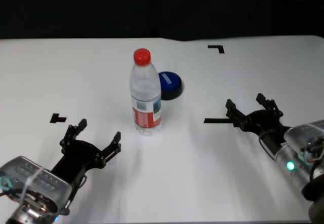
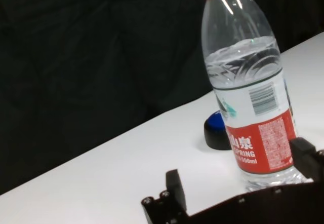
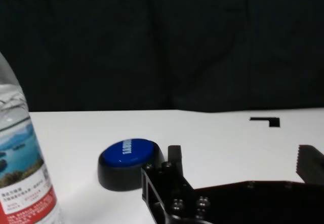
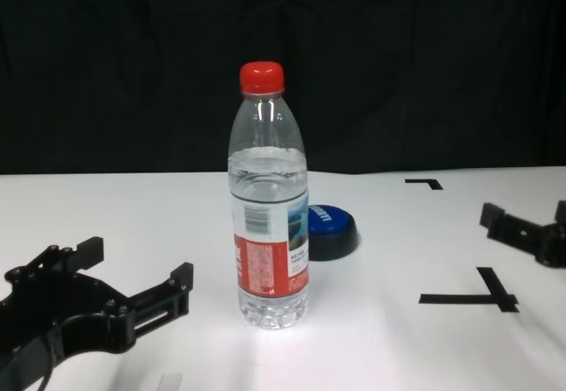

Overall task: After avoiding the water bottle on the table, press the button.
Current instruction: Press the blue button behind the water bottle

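Note:
The water bottle [image 1: 146, 95] [image 4: 270, 214] stands upright mid-table, clear with a red cap and a red label [image 2: 260, 143]. Just behind it and slightly to its right lies the blue-topped button [image 1: 169, 84] [image 3: 126, 160] [image 4: 329, 230] on its black base, partly hidden by the bottle in the left wrist view [image 2: 216, 130]. My left gripper [image 1: 96, 138] [image 4: 133, 272] rests open at the near left, short of the bottle. Well to the right of the bottle and button, my right gripper [image 1: 250, 107] [image 3: 238, 165] is open above the white table [image 1: 202, 173].
Black tape marks lie on the tabletop: a corner [image 1: 216, 48] at the far right, a T [image 1: 215, 120] by the right gripper and another mark [image 1: 57, 118] at the left. A dark curtain backs the table.

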`<control>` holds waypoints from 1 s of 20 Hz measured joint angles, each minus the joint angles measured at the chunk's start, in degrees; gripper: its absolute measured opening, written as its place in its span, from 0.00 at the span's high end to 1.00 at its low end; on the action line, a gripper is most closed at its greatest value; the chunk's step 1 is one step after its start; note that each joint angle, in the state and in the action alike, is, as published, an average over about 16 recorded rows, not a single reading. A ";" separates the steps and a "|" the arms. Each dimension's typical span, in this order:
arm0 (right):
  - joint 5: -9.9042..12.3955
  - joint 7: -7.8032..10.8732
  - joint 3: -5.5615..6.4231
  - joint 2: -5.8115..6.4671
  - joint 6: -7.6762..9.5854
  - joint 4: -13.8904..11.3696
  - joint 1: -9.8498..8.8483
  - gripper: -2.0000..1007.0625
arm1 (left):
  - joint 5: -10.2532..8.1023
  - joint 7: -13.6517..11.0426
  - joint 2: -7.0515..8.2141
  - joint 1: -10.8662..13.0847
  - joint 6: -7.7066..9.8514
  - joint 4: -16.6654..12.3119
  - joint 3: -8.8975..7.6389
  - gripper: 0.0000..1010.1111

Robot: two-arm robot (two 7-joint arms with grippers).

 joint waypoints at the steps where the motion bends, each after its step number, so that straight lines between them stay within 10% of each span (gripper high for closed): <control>1: 0.56 0.66 0.07 0.43 0.18 0.00 0.16 0.00 | 0.00 0.00 0.00 0.00 0.00 0.00 0.00 0.01; 20: 10.98 14.76 -2.30 9.91 4.17 1.36 4.76 0.00 | 0.00 0.00 0.00 0.00 0.00 0.00 0.00 0.01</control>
